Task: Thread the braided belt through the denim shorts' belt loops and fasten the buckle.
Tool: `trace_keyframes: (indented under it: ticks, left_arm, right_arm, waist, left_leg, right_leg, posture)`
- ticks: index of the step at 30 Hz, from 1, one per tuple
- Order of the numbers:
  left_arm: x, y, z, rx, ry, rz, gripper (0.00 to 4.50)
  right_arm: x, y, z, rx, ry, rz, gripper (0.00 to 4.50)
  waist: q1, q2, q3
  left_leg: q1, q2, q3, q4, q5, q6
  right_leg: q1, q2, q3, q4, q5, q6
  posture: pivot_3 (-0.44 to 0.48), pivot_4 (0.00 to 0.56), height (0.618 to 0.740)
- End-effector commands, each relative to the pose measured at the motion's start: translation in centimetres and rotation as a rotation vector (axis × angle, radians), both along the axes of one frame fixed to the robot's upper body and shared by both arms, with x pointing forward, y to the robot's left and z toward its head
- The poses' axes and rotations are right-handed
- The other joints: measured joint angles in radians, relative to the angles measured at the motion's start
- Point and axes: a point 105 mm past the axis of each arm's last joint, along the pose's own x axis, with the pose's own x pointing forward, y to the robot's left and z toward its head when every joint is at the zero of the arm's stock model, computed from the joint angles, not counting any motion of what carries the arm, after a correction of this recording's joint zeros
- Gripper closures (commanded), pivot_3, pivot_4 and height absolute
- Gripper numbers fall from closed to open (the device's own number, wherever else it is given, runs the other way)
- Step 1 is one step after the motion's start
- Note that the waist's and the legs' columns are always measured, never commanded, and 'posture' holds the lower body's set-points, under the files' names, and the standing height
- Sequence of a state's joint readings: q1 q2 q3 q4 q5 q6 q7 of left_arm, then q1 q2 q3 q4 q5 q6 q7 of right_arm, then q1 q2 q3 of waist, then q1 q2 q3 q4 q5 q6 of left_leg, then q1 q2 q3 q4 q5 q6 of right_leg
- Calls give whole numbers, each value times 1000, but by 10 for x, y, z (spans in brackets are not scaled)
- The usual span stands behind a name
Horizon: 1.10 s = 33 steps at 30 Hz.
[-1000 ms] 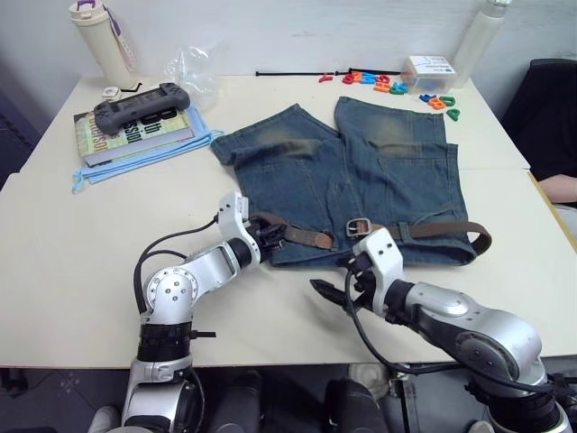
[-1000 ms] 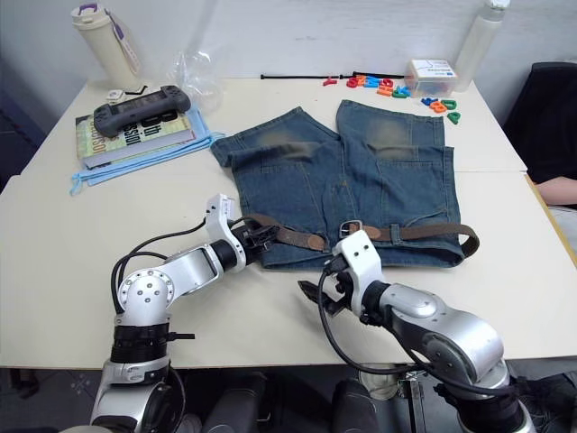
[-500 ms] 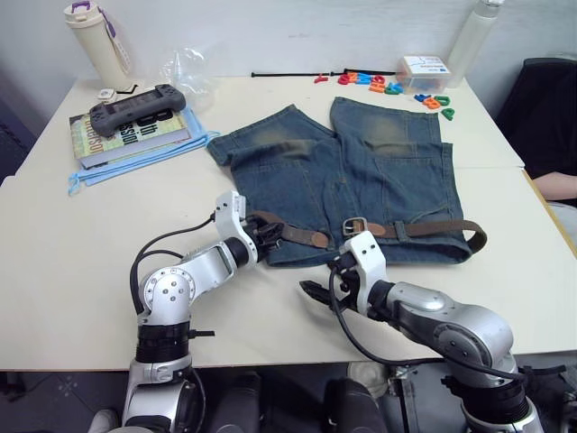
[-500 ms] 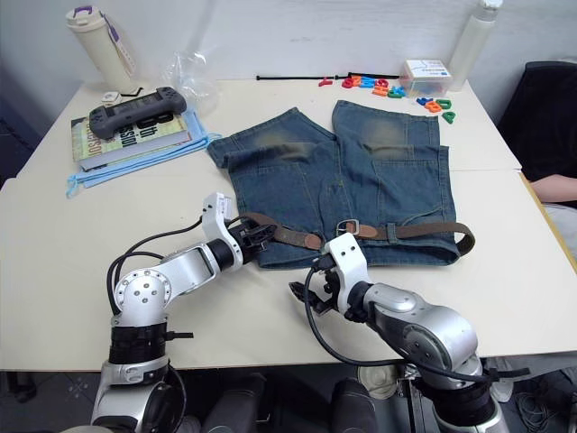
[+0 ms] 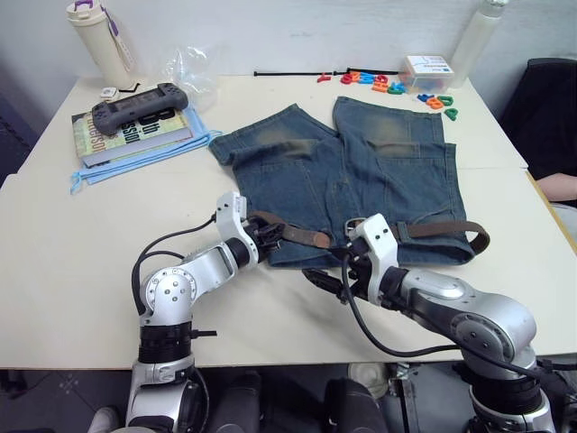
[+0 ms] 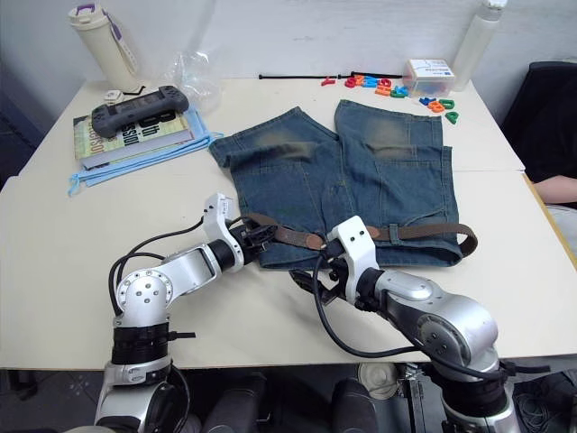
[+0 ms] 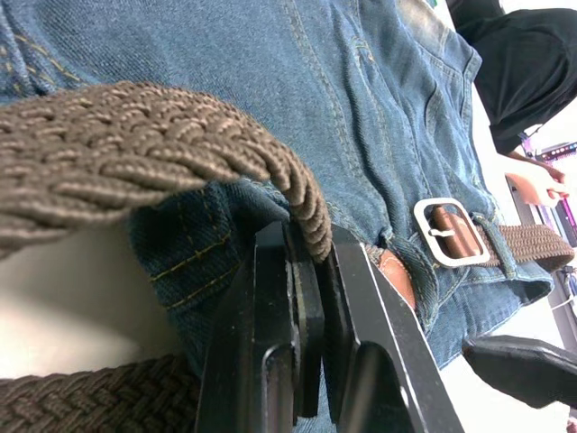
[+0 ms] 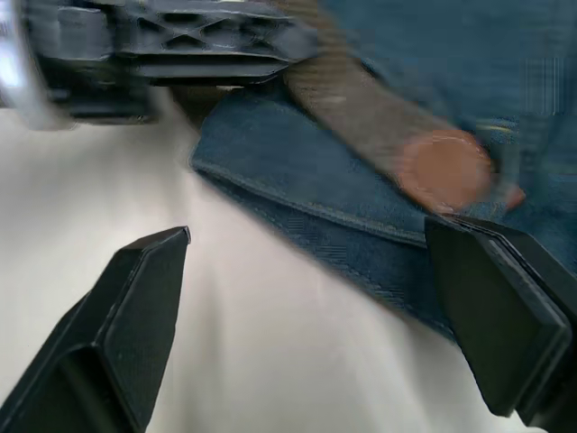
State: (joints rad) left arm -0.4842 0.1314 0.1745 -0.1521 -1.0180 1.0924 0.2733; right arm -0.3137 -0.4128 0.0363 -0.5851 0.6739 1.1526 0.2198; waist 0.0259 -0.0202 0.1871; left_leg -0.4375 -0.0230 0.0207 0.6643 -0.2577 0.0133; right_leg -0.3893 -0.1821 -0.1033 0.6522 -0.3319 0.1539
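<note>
The denim shorts [image 5: 361, 171] lie flat mid-table, waistband toward me. The braided belt [image 5: 437, 230] runs along the waistband and loops at the right end. Its tan tip [image 5: 315, 238] lies on the waistband's left part. My left gripper [image 5: 263, 236] is shut on the belt at the waistband's left corner, as the left wrist view shows [image 7: 306, 262]. The buckle [image 7: 440, 232] lies flat, with a belt loop [image 7: 492, 242] just past it. My right gripper [image 5: 329, 275] stands open at the waistband's near edge, close to the tan tip [image 8: 446, 167].
A book with a game controller [image 5: 135, 113] on a blue cloth lies back left, beside a bottle [image 5: 99, 41] and a plastic bag [image 5: 185, 68]. Coloured letters [image 5: 388, 83], a white box [image 5: 428, 70] and a thin black cable [image 5: 288, 72] line the far edge. A person's hand [image 5: 561, 185] shows at the right edge.
My right gripper has risen and shifted slightly at the waistband's near edge, its wrist now over the buckle. The left gripper keeps its hold in place.
</note>
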Motion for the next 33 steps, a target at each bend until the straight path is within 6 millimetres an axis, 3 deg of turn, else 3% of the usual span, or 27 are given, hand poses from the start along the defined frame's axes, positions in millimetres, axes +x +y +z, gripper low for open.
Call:
trace_keyframes:
  ticks: [1, 6, 12, 26, 33]
  left_arm:
    - [-2, -1, 14, -5, -59, -10, 4500]
    - [-2, 0, 16, -3, -63, -5, 4500]
    - [-1, 1, 16, -15, -63, 10, 4500]
    - [4, 7, 9, -28, -37, 118, 4500]
    - [-2, -20, 15, -73, -51, 2, 4500]
  right_arm:
    - [9, -10, 1, -18, -45, -63, 39]
    - [13, -15, -11, -41, -12, -91, 39]
    - [6, 4, -24, -45, 46, -30, 39]
    - [-10, 23, -29, -46, 105, 43, 39]
    - [-11, 20, -30, -54, 111, 34, 39]
  waist:
    - [0, 0, 0]
    - [-1, 0, 0]
    - [-3, 0, 0]
    - [-5, -1, -1]
    - [-3, -2, -1]
  left_leg:
    - [0, 0, 0, 0, 0, 0]
    - [0, 0, 0, 0, 0, 0]
    - [1, 1, 0, 0, 0, 0]
    - [1, 1, 0, 0, 0, -1]
    - [1, 1, 0, 0, 0, -1]
  right_leg:
    - [0, 0, 0, 0, 0, 0]
    - [0, 0, 0, 1, 0, 0]
    - [0, 0, 0, 1, 0, 0]
    - [0, 1, 1, 1, 0, 0]
    - [0, 1, 0, 1, 0, 0]
  posture:
    - [0, 150, 684]
    - [0, 150, 684]
    - [0, 150, 684]
    - [0, 150, 684]
    - [0, 150, 684]
